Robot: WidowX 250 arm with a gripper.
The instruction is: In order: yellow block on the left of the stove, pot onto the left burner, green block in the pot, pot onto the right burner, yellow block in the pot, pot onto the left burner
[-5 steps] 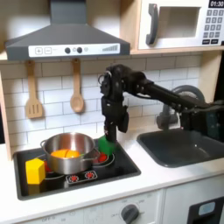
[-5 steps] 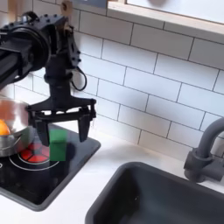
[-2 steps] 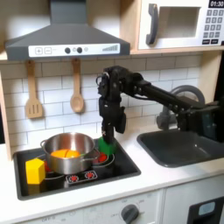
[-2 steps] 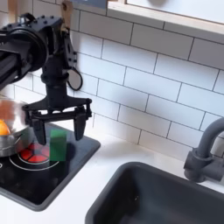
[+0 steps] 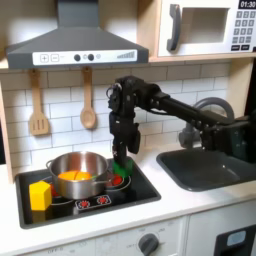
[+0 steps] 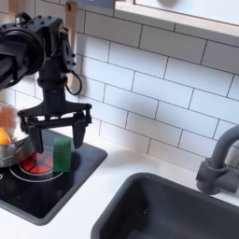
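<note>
The black stove (image 5: 140, 190) lies at the first exterior view's lower left. On it stands the steel pot (image 5: 78, 170), with an orange piece (image 5: 72, 177) inside. To the pot's left in the first exterior view rests the yellow block (image 5: 40, 194). On the pot's other side, the green block (image 5: 119, 167) (image 6: 62, 153) stands on the stove beside a bright red burner circle (image 6: 35, 165). My gripper (image 5: 121, 154) (image 6: 52, 140) hangs open just over the green block, its fingers spread wide either side and touching nothing. The pot's rim (image 6: 7, 140) shows at the second exterior view's left edge.
A dark sink (image 5: 205, 166) and faucet (image 6: 215, 157) take up the counter beyond the stove. A wooden spatula (image 5: 38, 105) and spoon (image 5: 88, 100) hang on the tiled wall. A range hood (image 5: 75, 40) sits above the stove.
My gripper has shifted towards the pot, leftward in the second exterior view, staying open. The green block, pot and yellow block have not moved.
</note>
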